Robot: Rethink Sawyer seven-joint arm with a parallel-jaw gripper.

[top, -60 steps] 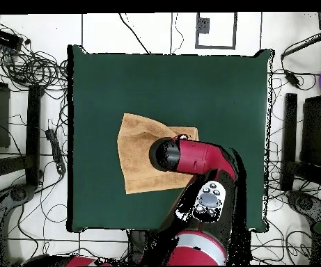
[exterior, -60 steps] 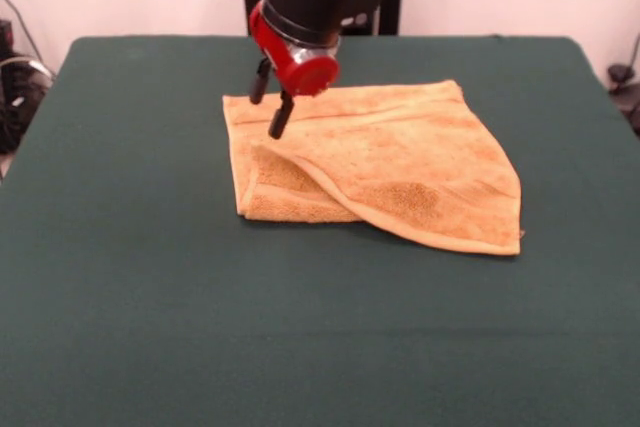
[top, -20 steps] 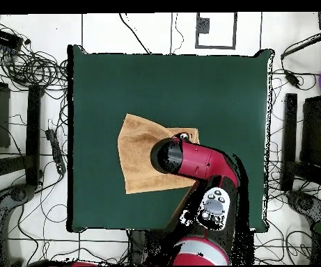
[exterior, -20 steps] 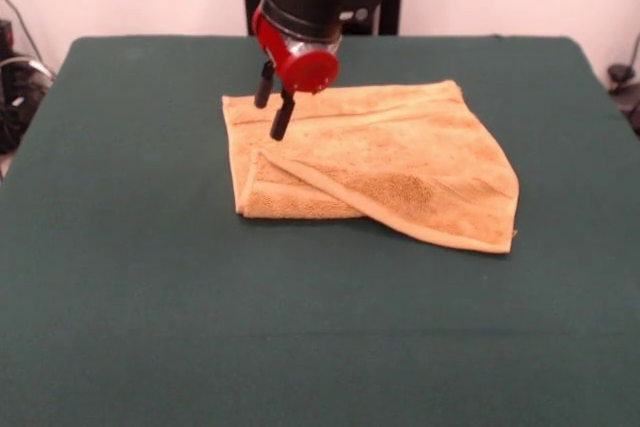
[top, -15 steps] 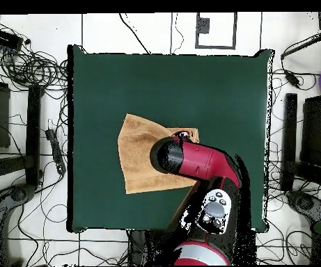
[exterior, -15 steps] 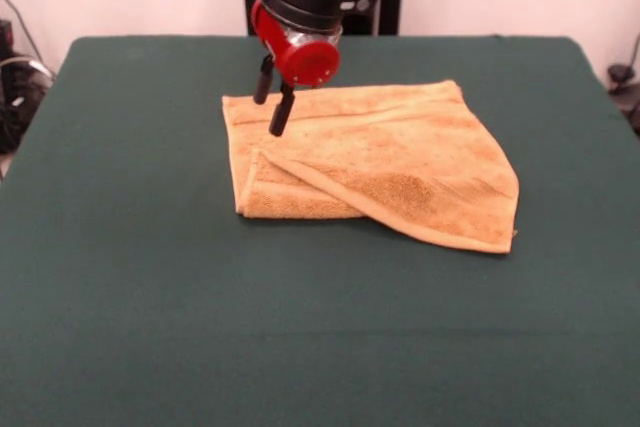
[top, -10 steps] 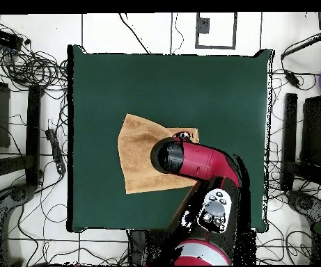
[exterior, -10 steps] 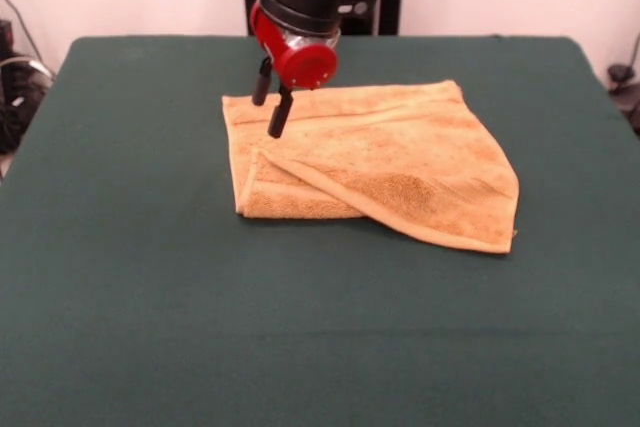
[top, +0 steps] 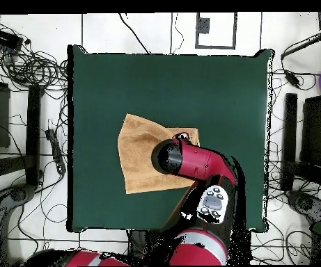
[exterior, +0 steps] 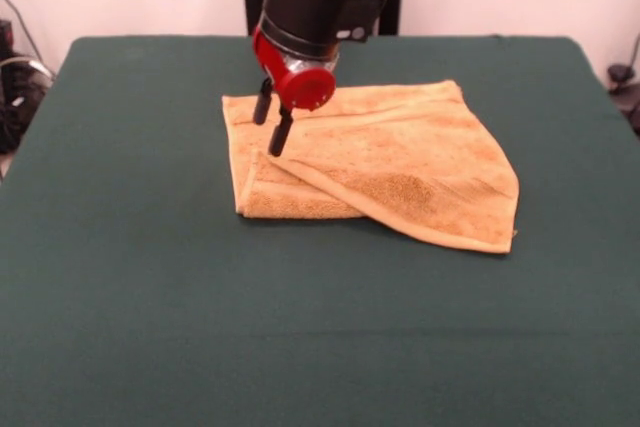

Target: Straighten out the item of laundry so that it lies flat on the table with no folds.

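Observation:
The golden-tan towel (exterior: 400,152) lies on the dark green table (exterior: 150,287), its front layer folded diagonally over the lower left part. In the overhead view the towel (top: 136,156) is partly hidden under the arm. My gripper (exterior: 272,124) hangs open over the towel's left end, its two black fingers (exterior: 279,133) apart, tips several centimetres above the cloth near the fold's start. Nothing is held between them. The red wrist hides the gripper in the overhead view.
Green tabletop (top: 170,83) stretches wide around the towel on all sides. Cables and stands (top: 24,66) lie on the floor beyond the table's edges.
The gripper has dropped lower toward the towel's left end and shifted slightly forward. The towel has settled a little flatter than three seconds ago.

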